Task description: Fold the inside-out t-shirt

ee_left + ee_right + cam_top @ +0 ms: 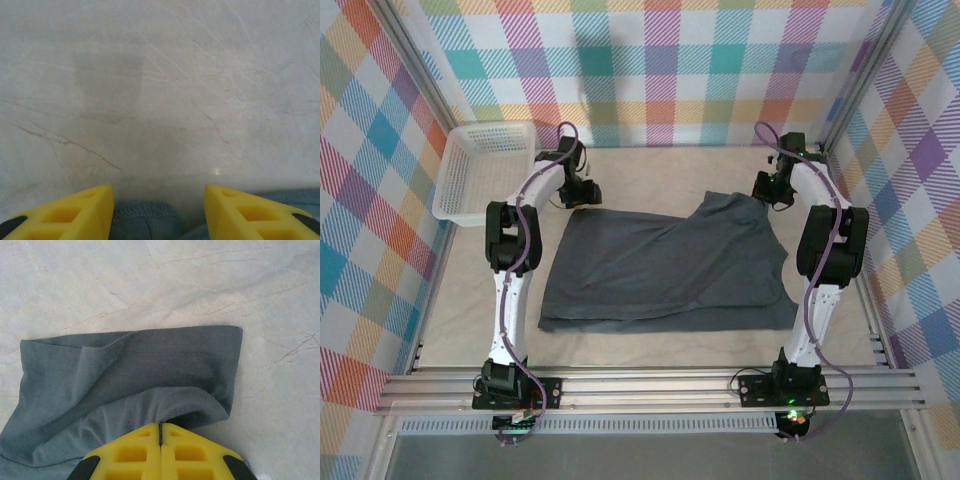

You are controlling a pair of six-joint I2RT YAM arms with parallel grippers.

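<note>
I judge a fold is being laid: the t-shirt (665,265) lies spread mid-table. My right gripper (161,426) pinches its far-right corner, and my left gripper (159,200) stands parted over the far-left hem. Next I'd close the left on the hem.

the soft cloth t-shirt (670,265) is plain dark grey-blue. the plastic mesh basket (448,182) at the upper left is white. the walls (660,60) have checks of pink, yellow, blue, green and purple. the pale cream table top (160,100) has thin brown lines. the left gripper (157,189) and right gripper (161,426) have yellow fingers.
</note>
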